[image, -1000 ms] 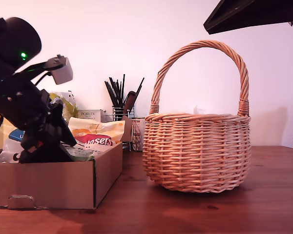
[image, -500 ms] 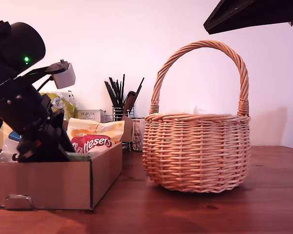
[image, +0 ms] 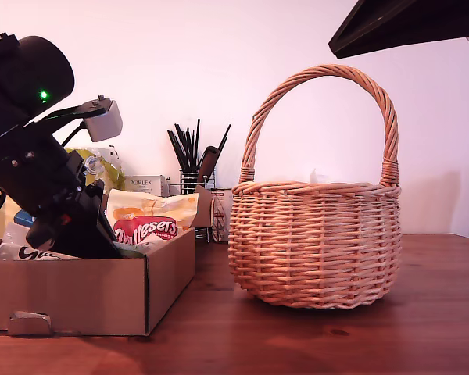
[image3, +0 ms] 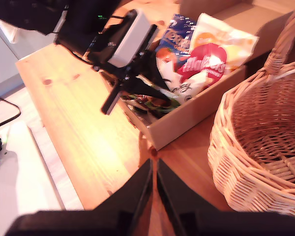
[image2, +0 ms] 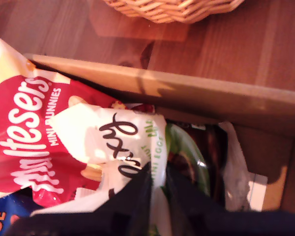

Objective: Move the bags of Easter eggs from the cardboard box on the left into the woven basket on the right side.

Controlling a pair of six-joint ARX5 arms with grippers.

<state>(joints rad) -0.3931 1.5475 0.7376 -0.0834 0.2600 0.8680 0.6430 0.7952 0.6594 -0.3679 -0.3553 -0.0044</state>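
My first gripper (image2: 155, 189) was down in the cardboard box (image: 102, 293), its dark jaws pinched together on a fold of the white Galaxy bag (image2: 120, 147), a glossy, crinkled pouch with black script on it. Just beside it lay the red Maltesers bag (image2: 27, 132), slick and creased, touching the white one, and a sliver of dark blue pouch (image2: 2, 216) peeked out at the edge. A green-and-dark wrapper (image2: 187, 167) sat under the jaws too; I could not tell what it was.

My second gripper (image3: 153, 189) hung high over the table, well apart from everything, jaws together on nothing.

By my reckoning the job had barely begun: what the second wrist view showed of the woven basket (image: 316, 242) held no bags, and every pouch I could see was in the box. All of them remained to be carried across.

The box was plain brown corrugated board, low and flat-walled, at the exterior view's left. The basket at that view's right was round, tightly woven tan wicker with a tall arched handle (image: 320, 74), on a smooth reddish wooden table (image: 336, 344).
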